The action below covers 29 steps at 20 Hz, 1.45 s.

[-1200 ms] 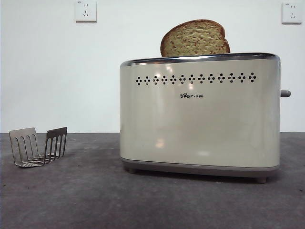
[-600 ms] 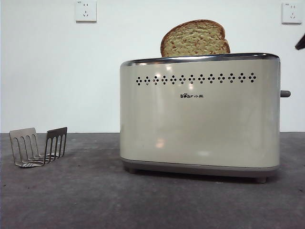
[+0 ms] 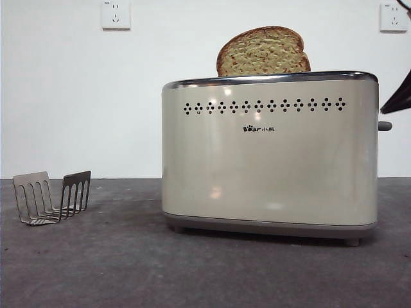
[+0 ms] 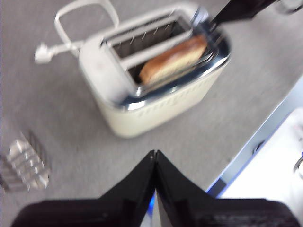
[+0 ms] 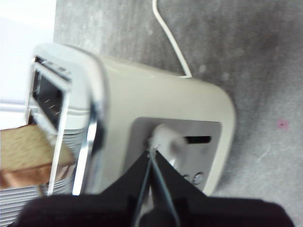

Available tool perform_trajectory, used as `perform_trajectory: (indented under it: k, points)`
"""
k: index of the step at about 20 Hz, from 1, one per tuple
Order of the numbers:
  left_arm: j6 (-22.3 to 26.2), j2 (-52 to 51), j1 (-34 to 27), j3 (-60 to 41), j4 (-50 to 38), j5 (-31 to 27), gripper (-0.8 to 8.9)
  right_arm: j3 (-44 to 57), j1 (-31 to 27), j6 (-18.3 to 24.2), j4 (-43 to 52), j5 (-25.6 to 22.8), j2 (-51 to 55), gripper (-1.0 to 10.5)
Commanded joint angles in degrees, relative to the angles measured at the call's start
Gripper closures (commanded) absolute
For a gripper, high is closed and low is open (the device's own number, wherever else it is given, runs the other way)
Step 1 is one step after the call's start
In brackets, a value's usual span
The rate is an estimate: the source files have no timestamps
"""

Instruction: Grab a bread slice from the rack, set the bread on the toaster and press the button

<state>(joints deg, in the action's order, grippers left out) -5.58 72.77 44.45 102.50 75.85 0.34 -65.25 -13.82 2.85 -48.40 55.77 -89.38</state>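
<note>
The cream toaster (image 3: pixel 270 160) stands mid-table, and the slice of bread (image 3: pixel 262 52) sticks up out of its near slot. Off to the left stands the small grey rack (image 3: pixel 51 197), with nothing in it. The grey button (image 3: pixel 384 126) juts from the toaster's right end. My right gripper (image 3: pixel 390 106) enters from the right edge, a black tip just above the button. In the right wrist view its jaws are shut, the right gripper (image 5: pixel 151 152) right at the button (image 5: pixel 163 139). High over the table my left gripper (image 4: pixel 154 155) is shut and holds nothing, above the toaster (image 4: pixel 156 99), bread (image 4: pixel 173 59) and rack (image 4: pixel 23 163).
Two white wall sockets (image 3: pixel 115 14) (image 3: pixel 392 17) sit on the back wall. A white power cord (image 4: pixel 71 28) with its plug lies on the table behind the toaster. The table's edge (image 4: pixel 255 142) runs close beside the toaster.
The right gripper has come down from the upper right edge to just above the button. Bread, toaster and rack have not moved.
</note>
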Motion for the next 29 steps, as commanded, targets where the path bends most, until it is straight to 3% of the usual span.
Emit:
perform_trajectory:
  k: [1, 6, 10, 26, 29]
  points:
    - [-1.7, -1.05, 0.04, -3.28, -0.17, -0.37, 8.21, -0.15, 0.52, 0.83, 0.0, 0.35, -2.38, 9.5]
    - [-1.7, -1.09, 0.11, -3.72, -0.17, -0.35, 8.21, -0.13, 0.81, 0.33, 0.15, -0.22, -5.81, 9.5]
    - [-1.68, -1.44, 0.09, -3.72, -0.17, -0.35, 8.21, -0.13, 1.07, 0.22, -0.52, -4.33, -6.14, 9.5]
    - [-1.66, -1.44, 0.11, -3.72, -0.17, -0.35, 8.21, -0.13, 1.51, -0.68, -1.11, -5.6, -14.1, 9.5]
    - [-1.66, -1.44, 0.11, -3.74, -0.17, -0.35, 8.21, -0.13, 1.49, -1.31, -0.76, -8.96, -15.21, 9.5]
